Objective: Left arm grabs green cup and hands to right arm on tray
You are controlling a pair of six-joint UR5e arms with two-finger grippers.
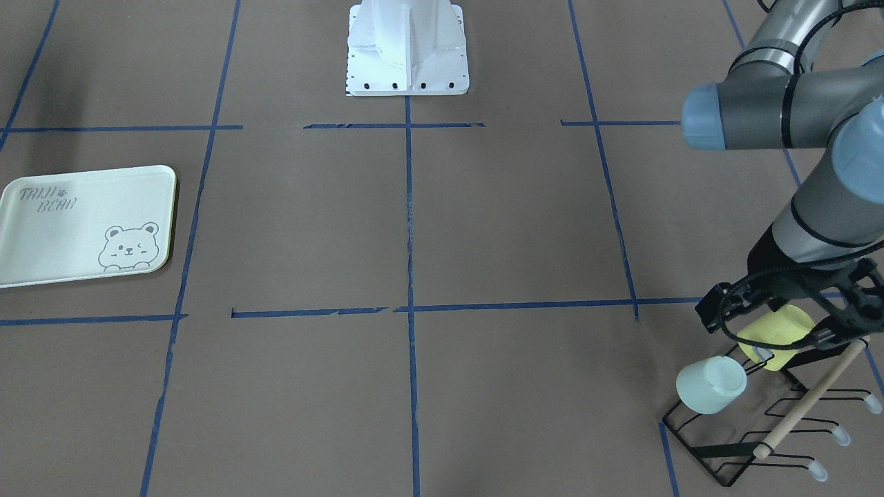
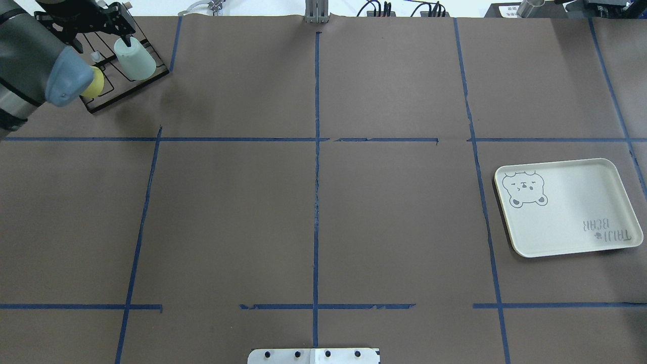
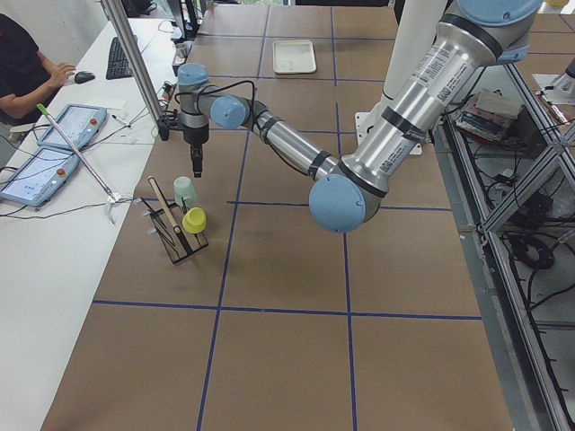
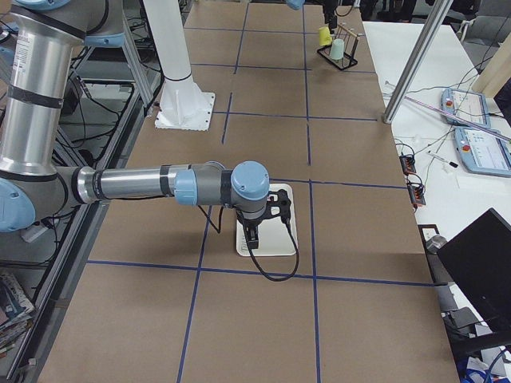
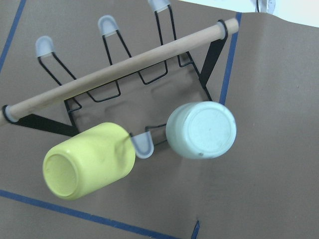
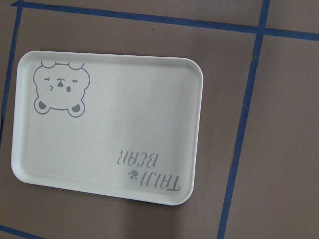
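Observation:
The green cup hangs upside down on a peg of a black wire rack, beside a yellow cup. In the left wrist view the green cup is right of centre and the yellow cup is lower left. My left gripper hovers just above the rack and looks open and empty; it also shows in the exterior left view. The tray lies bare at the other end. My right gripper hangs over the tray; I cannot tell if it is open or shut.
The rack has a wooden dowel across its top and several free pegs with clear caps. Blue tape lines cross the brown table. The robot's white base stands at mid table edge. An operator sits by tablets in the exterior left view.

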